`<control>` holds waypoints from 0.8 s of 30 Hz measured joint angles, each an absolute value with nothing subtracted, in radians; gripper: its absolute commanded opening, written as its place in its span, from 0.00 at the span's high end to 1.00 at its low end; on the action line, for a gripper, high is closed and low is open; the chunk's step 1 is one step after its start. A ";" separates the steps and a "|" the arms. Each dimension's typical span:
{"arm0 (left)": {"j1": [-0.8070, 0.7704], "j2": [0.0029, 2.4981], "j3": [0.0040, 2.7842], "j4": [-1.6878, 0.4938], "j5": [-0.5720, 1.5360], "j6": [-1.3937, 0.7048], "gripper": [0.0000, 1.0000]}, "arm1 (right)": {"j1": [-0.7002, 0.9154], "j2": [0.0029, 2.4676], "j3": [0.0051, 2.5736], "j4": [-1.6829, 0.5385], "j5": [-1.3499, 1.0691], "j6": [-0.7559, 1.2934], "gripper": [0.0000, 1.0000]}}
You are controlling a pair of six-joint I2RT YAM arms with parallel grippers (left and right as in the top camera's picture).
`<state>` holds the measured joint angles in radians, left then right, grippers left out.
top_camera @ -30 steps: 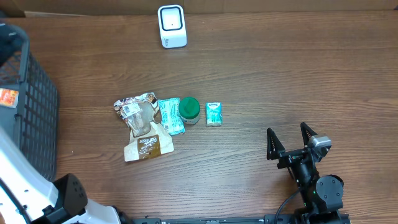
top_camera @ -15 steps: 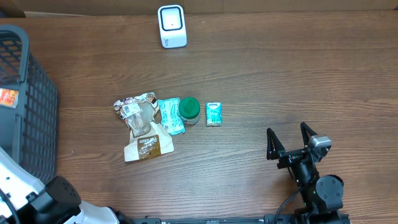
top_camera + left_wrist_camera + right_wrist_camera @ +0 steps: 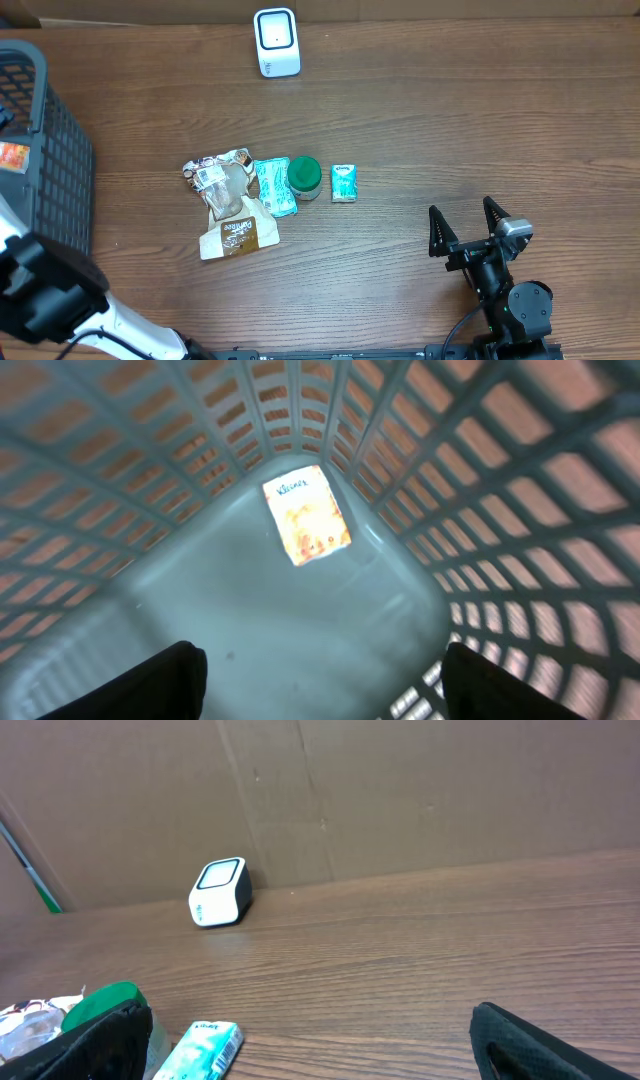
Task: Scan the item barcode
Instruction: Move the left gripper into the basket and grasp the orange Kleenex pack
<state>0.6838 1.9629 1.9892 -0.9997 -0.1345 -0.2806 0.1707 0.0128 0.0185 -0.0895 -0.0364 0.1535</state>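
An orange packet (image 3: 306, 518) lies flat on the floor of the grey mesh basket (image 3: 520, 510); the overhead view shows it through the basket's open top. My left gripper (image 3: 322, 660) hangs above it, open, with nothing between its fingers. The white scanner (image 3: 276, 42) stands at the table's far edge, also seen in the right wrist view (image 3: 219, 892). My right gripper (image 3: 465, 225) rests open and empty at the front right.
A row of items lies mid-table: a brown bag (image 3: 232, 225), a clear wrapped pack (image 3: 218, 175), a teal packet (image 3: 273, 186), a green-lidded jar (image 3: 304, 177) and a small teal pack (image 3: 344, 183). The basket (image 3: 60, 170) fills the left edge.
The left arm's black and white links have shifted at the lower left of the overhead view. The right arm and the table items have not moved.
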 measured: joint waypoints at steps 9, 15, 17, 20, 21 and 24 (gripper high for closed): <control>0.721 2.123 1.989 -0.918 -0.140 -0.281 0.20 | 0.171 0.013 0.019 -0.090 -0.036 0.153 0.00; 0.741 2.210 1.988 -0.844 -0.142 -0.281 0.21 | 0.171 0.013 0.019 -0.090 -0.036 0.153 0.00; 0.741 2.233 1.988 -0.817 -0.143 -0.281 0.24 | 0.171 0.013 0.019 -0.090 -0.036 0.153 0.00; 0.740 2.267 1.988 -0.780 -0.142 -0.281 0.31 | 0.171 0.013 0.019 -0.090 -0.036 0.154 0.00; 0.740 2.277 1.988 -0.767 -0.141 -0.280 0.34 | 0.171 0.013 0.019 -0.089 -0.036 0.153 0.00; 0.740 2.307 1.988 -0.741 -0.135 -0.279 0.38 | 0.171 0.013 0.019 -0.090 -0.036 0.153 0.00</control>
